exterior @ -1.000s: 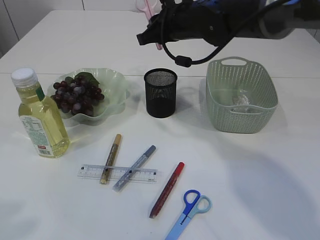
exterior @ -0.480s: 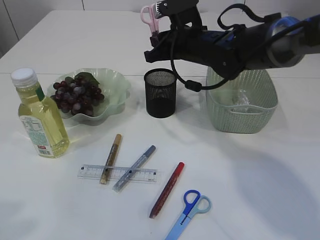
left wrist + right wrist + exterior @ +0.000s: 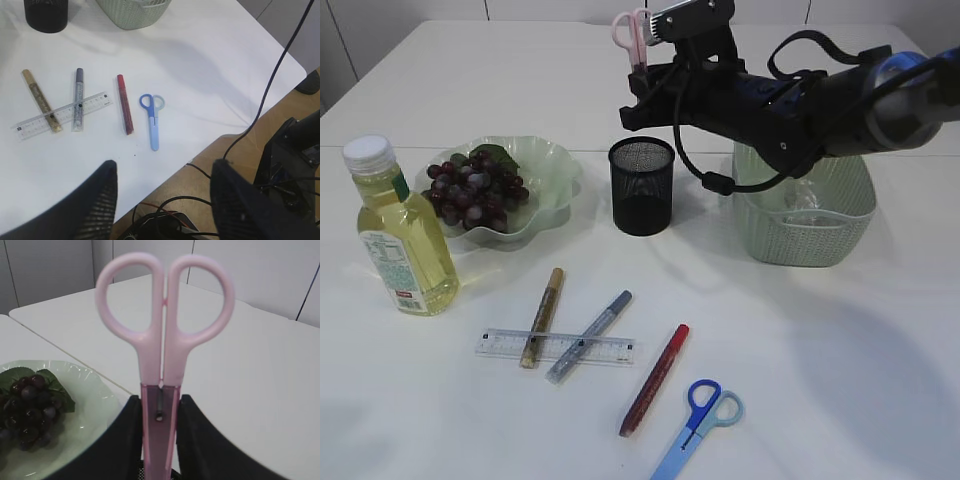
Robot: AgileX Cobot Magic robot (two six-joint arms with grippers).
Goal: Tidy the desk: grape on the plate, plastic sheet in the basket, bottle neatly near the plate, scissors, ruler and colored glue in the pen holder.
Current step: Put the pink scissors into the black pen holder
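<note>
- The right gripper [image 3: 159, 427] pinches the pink plastic-handled scissors [image 3: 630, 35] upright at top centre, handles up, directly above the black mesh pen holder [image 3: 641, 186], presumably so the blades drop straight in.
- The left gripper [image 3: 162, 200] hangs spread and empty, lower frame.

R arm [image 3: 790, 100] w/ pink scissors [image 3: 631, 35]: shifted slightly down and to the right, still above pen holder [image 3: 641, 185], handles up.
</note>
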